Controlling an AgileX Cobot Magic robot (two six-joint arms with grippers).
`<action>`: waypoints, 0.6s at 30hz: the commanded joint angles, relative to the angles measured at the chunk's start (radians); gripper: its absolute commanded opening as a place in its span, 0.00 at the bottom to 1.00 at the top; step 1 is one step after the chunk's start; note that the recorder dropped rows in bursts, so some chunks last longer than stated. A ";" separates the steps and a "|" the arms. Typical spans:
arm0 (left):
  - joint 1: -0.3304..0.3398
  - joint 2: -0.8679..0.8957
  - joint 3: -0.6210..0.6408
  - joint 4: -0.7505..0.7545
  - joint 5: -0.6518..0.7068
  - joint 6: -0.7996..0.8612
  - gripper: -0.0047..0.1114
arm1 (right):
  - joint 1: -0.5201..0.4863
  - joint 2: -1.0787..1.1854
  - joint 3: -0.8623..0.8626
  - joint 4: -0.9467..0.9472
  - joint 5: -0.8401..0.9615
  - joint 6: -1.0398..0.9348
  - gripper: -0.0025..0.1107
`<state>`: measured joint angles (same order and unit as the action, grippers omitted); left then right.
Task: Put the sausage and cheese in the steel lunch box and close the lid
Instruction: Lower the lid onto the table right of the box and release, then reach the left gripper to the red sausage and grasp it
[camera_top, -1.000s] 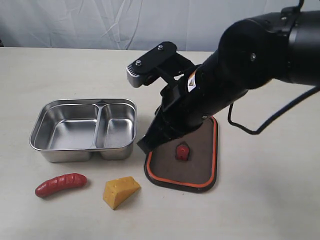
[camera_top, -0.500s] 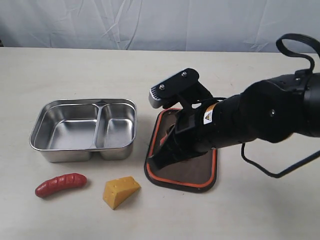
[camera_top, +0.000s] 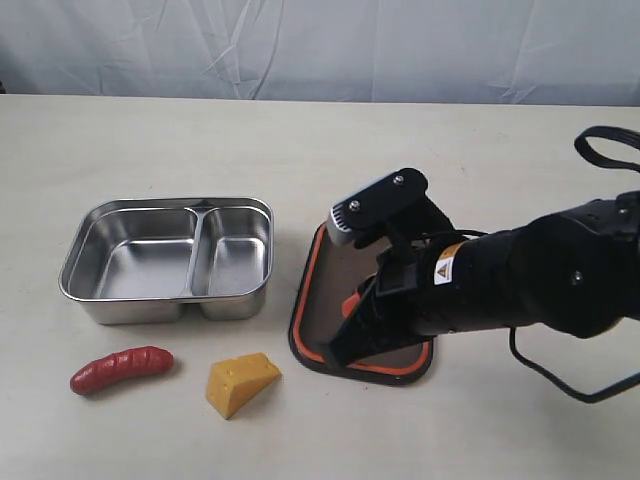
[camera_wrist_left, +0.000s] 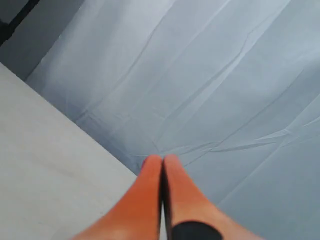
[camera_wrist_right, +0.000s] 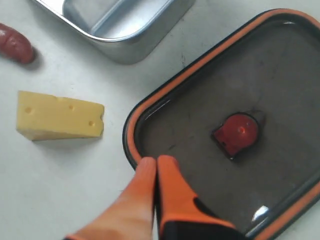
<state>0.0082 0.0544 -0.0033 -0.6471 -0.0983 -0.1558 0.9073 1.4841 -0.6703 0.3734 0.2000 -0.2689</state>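
Note:
The steel lunch box (camera_top: 165, 258) stands open and empty at the left, and a corner of it (camera_wrist_right: 125, 25) shows in the right wrist view. In front of it lie the dark-red sausage (camera_top: 121, 368) (camera_wrist_right: 15, 45) and the yellow cheese (camera_top: 241, 382) (camera_wrist_right: 60, 116). The dark lid (camera_top: 330, 270) (camera_wrist_right: 210, 100) lies seal side up to the right of the box, its red valve tab (camera_wrist_right: 236, 132) at the centre. My right gripper (camera_wrist_right: 155, 162) (camera_top: 335, 352) is shut and empty, low over the lid's front-left rim. My left gripper (camera_wrist_left: 162, 159) is shut, empty, and faces the curtain.
The right arm (camera_top: 500, 280) covers most of the lid's right half, and its cable (camera_top: 600, 380) trails at the far right. A pale curtain (camera_top: 320, 45) hangs behind the table's far edge.
The right arm has moved a little down and towards the right, over the lid's left part. The sausage, cheese, box and lid have not moved.

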 joint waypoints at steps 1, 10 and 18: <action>0.000 -0.008 0.003 -0.085 0.055 0.000 0.04 | 0.000 -0.052 0.029 0.000 -0.035 0.000 0.02; 0.000 0.180 -0.348 0.028 0.514 0.461 0.04 | 0.000 -0.139 0.029 -0.004 -0.074 0.000 0.02; 0.000 0.682 -0.667 -0.137 0.753 1.191 0.04 | 0.000 -0.155 0.029 -0.004 -0.076 0.000 0.02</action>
<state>0.0082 0.5908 -0.5981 -0.7707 0.5888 0.8540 0.9073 1.3362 -0.6447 0.3753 0.1338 -0.2689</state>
